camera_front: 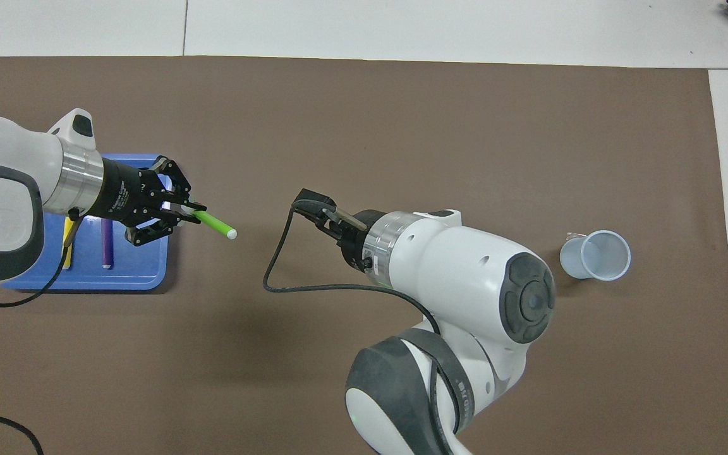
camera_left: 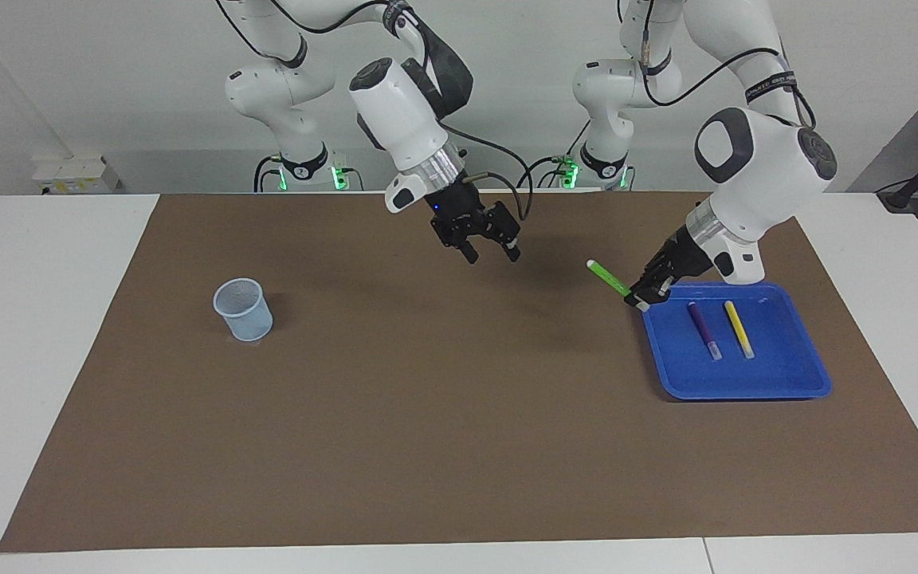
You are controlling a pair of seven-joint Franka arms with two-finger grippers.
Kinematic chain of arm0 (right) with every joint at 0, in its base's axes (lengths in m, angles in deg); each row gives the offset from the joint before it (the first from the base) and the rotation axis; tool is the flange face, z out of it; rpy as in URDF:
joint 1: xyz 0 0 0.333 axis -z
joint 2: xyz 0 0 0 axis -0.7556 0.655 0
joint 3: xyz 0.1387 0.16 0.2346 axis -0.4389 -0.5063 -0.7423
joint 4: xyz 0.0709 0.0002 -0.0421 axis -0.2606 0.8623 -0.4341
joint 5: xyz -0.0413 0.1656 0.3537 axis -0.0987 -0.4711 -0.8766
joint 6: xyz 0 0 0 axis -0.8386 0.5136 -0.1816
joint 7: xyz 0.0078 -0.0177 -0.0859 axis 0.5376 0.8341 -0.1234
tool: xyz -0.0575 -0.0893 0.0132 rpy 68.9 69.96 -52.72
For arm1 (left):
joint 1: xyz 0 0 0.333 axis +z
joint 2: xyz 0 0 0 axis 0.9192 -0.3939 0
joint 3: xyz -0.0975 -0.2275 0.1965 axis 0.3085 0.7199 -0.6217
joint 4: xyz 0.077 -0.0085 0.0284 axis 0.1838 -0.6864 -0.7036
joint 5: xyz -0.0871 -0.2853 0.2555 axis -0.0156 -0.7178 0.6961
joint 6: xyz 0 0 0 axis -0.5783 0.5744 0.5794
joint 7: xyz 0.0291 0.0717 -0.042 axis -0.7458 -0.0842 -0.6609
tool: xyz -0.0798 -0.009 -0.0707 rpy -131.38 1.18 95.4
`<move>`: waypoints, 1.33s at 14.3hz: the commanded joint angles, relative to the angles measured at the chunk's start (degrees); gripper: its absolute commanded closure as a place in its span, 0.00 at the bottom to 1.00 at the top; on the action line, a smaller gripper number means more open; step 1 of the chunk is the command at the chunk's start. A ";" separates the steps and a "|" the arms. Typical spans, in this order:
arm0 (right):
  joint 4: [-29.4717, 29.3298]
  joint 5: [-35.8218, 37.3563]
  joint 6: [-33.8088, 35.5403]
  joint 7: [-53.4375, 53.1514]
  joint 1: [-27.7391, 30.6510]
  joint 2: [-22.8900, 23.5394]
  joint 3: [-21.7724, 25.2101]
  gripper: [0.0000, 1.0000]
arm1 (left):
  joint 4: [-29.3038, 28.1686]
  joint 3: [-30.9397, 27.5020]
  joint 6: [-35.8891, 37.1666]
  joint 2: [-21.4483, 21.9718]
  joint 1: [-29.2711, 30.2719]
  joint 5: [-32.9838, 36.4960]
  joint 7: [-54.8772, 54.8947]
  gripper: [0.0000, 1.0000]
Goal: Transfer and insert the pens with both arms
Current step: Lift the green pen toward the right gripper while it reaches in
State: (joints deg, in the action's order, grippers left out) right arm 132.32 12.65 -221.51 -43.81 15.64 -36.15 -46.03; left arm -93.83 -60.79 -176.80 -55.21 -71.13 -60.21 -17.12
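My left gripper [camera_left: 644, 295] [camera_front: 186, 209] is shut on one end of the green pen [camera_left: 607, 277] [camera_front: 213, 223]. It holds the pen in the air over the tray's edge, slanted, with the pale tip pointing out over the mat toward the middle. The purple pen [camera_left: 702, 328] [camera_front: 107, 243] and the yellow pen [camera_left: 739, 328] [camera_front: 67, 254] lie side by side in the blue tray [camera_left: 746, 384] [camera_front: 86, 279]. In the overhead view the left arm partly covers the yellow one. My right gripper [camera_left: 491, 253] hangs open and empty over the middle of the mat, apart from the green pen.
A pale blue mesh cup [camera_left: 244, 309] [camera_front: 594, 254] stands upright on the brown mat [camera_left: 427, 438] toward the right arm's end of the table. A black cable [camera_front: 275, 278] loops from the right wrist.
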 commanded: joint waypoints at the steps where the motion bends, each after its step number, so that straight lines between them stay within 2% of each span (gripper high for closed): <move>1: -0.50 -1.25 -2.19 -4.87 -1.18 0.59 -0.06 0.00 | -5.58 -0.43 0.29 4.43 -0.51 -4.07 -0.62 1.00; 4: -0.50 -1.25 -5.62 -7.52 -3.29 0.85 -0.06 0.00 | -7.95 -0.52 0.99 6.89 -1.48 -6.18 -0.98 1.00; 9: -1.54 -1.25 -6.24 -9.71 -5.14 0.94 -0.06 0.00 | -11.39 -0.43 0.73 11.20 -1.56 -6.89 -2.11 1.00; 15: -1.55 -1.34 -7.39 -11.83 -9.18 0.94 -0.06 0.00 | -11.74 -0.43 -1.03 11.91 -3.94 -6.89 -5.81 1.00; 18: -1.20 -1.25 -6.95 -10.69 -9.10 0.76 -0.06 0.00 | -11.74 -0.43 -1.20 11.99 -4.73 -6.98 -5.99 1.00; 19: -1.20 -1.25 -7.03 -10.69 -9.09 0.85 -0.06 0.04 | -11.74 -0.43 -1.20 11.99 -4.73 -6.98 -5.99 1.00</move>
State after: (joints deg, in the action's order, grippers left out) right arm 131.62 12.60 -227.72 -55.13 6.48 -35.99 -46.08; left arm -103.69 -60.65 -176.60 -44.93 -74.89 -66.29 -22.28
